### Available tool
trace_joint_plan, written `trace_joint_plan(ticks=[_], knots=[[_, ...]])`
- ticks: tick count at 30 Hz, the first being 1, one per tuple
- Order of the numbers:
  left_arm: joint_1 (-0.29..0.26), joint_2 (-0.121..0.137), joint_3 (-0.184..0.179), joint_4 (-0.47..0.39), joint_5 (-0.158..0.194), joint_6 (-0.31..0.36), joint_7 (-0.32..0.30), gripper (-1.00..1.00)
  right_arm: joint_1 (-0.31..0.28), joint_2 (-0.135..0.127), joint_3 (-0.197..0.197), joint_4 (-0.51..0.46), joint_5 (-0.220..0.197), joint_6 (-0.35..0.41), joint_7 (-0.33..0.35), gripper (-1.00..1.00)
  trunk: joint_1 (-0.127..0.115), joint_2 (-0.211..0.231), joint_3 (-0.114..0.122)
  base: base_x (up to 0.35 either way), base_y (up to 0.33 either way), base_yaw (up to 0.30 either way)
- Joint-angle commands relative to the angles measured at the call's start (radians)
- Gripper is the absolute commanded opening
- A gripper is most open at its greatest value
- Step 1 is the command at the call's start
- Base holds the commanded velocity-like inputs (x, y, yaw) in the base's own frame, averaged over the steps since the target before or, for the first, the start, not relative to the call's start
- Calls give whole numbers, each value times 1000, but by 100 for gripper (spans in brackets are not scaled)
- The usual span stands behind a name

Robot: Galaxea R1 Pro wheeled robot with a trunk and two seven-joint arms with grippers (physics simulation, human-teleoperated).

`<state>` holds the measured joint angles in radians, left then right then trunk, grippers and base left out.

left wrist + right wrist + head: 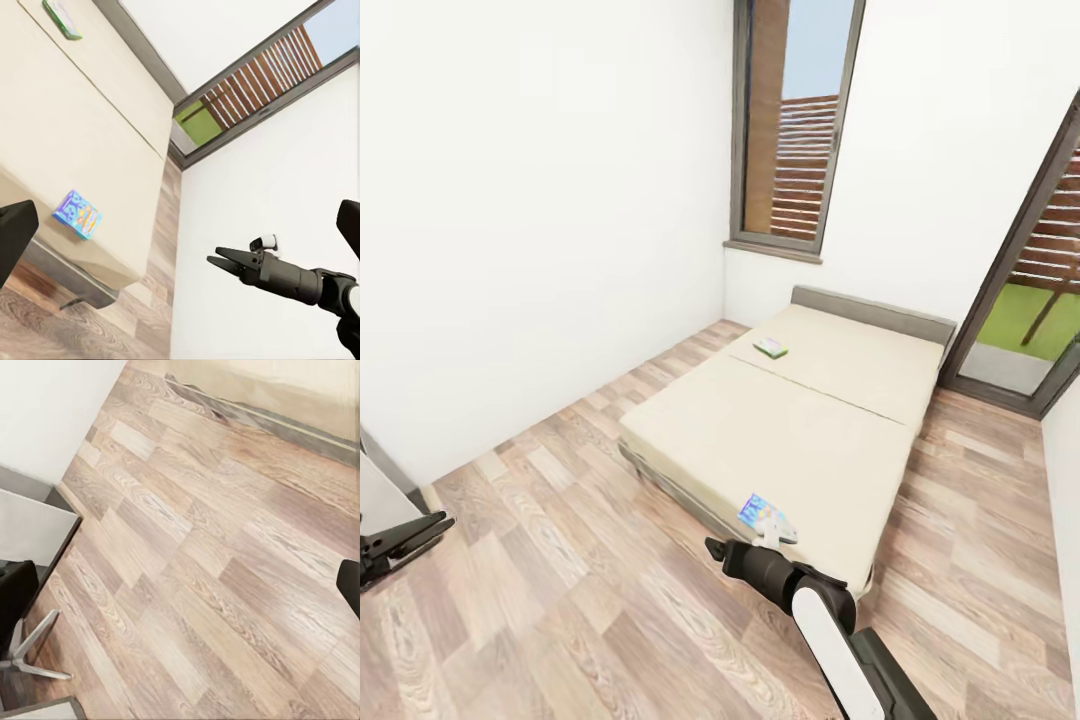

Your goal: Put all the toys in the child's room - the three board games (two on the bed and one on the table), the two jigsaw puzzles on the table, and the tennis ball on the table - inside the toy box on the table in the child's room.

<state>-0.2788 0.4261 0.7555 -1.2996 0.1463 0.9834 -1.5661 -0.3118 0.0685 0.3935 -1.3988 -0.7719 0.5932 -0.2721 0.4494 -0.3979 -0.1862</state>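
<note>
At the near edge of the bed lies the blue-purple board game, close to the corner and so within reach from the floor. The right gripper hangs just in front of that edge, near the game but apart from it; in the left wrist view its jaws stand spread and empty, ready to take the box. The green-edged board game rests far up the mattress, near the headboard. The left gripper waits low at the left, apparently parted and empty
</note>
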Motion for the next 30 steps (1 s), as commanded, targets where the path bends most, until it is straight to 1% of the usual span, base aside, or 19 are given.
trace_joint_plan(ticks=[1,16,25,30], knots=[[0,0,1,0,-1,11,-5,100,-1,0,1,0,-10,2,-10,100,1,-2,-2,0,261,-279],[0,0,0,0,-1,11,-5,100,-1,1,3,4,-10,2,-10,100,1,-2,-2,0,241,-279],[0,0,0,0,-1,11,-5,100,-1,1,3,4,-10,2,-10,100,1,-2,-2,0,187,-276],[0,0,0,0,-1,11,-5,100,-1,1,2,4,-10,2,-10,100,1,-2,-2,0,117,-273]])
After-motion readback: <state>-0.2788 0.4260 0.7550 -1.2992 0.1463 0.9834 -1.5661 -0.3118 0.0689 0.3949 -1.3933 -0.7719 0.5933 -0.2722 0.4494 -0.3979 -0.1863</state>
